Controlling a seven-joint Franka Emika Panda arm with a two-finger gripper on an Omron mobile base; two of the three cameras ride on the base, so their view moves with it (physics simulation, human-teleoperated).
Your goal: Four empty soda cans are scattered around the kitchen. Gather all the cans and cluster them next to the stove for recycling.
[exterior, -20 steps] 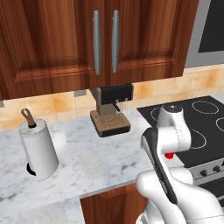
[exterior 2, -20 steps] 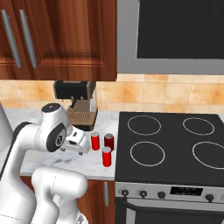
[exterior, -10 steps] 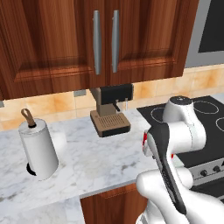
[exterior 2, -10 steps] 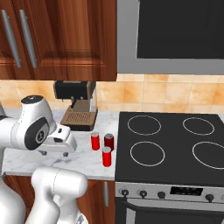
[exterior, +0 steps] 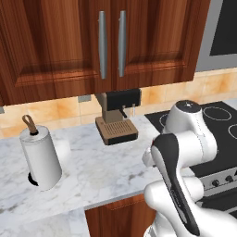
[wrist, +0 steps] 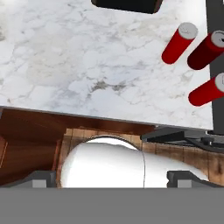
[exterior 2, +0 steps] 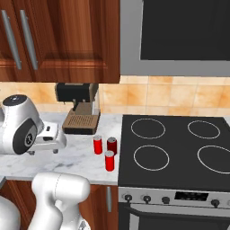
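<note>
Right base view shows three soda cans (exterior 2: pixel 109 160) standing upright in a tight cluster on the marble tabletop (exterior 2: pixel 76 157), just beside the left edge of the stove (exterior 2: pixel 175 150): two side by side at the back and one in front, nearer the tabletop's front edge, none of them touching the black glass. In the hand view the same three red cans (wrist: pixel 179 43) appear at the right, with the dark edge of the cooktop (wrist: pixel 216 17) just beyond them. The stove's white ring burners and its steel front panel with black knobs lie to the right of the cluster, under the steel microwave (exterior 2: pixel 179 36). Behind the cans, against the tiled backsplash, stands the coffee machine (exterior 2: pixel 78 105) on its brown drip tray, below the wooden cabinets (exterior 2: pixel 58 36). To the left of the cans the end effector (exterior 2: pixel 45 143) hangs over the marble, well apart from them, its fingers spread apart and holding nothing. In the left base view a paper towel roll (exterior: pixel 40 159) stands upright at the far left of the tabletop, well away from the stove
</note>
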